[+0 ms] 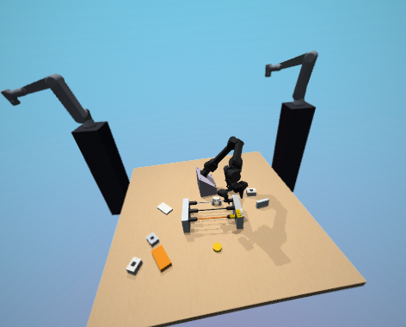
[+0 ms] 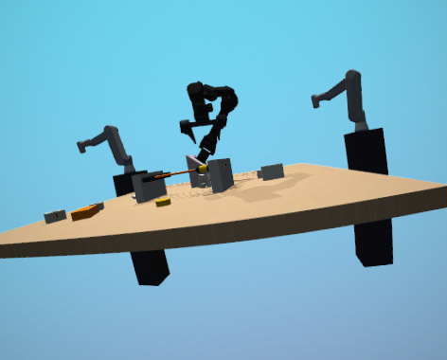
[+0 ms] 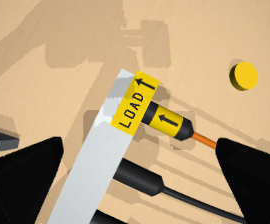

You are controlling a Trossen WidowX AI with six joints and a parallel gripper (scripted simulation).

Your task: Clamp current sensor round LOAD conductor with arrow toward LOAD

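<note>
The open sensor (image 1: 218,199) (image 2: 205,177) is a small pale piece standing behind the conductor rack; its arrow cannot be made out and it is outside the wrist view. The LOAD conductor (image 1: 213,218) (image 2: 179,172) (image 3: 204,140) is the orange wire at the rack's front. A yellow LOAD marker (image 1: 238,213) (image 3: 136,103) sits on the right end block, with arrows. My gripper (image 1: 235,199) (image 2: 206,140) (image 3: 140,145) is open and empty, above the rack's right end. In the wrist view the LOAD marker shows between and beyond its fingers.
Two darker conductors run behind the orange one between grey end blocks (image 1: 186,216) (image 2: 222,175) (image 3: 86,175). A yellow disc (image 1: 217,247) (image 2: 163,202) (image 3: 245,76) lies in front. An orange block (image 1: 162,258) (image 2: 85,212) and pale blocks lie left; a grey block (image 1: 262,203) (image 2: 273,171) stands right.
</note>
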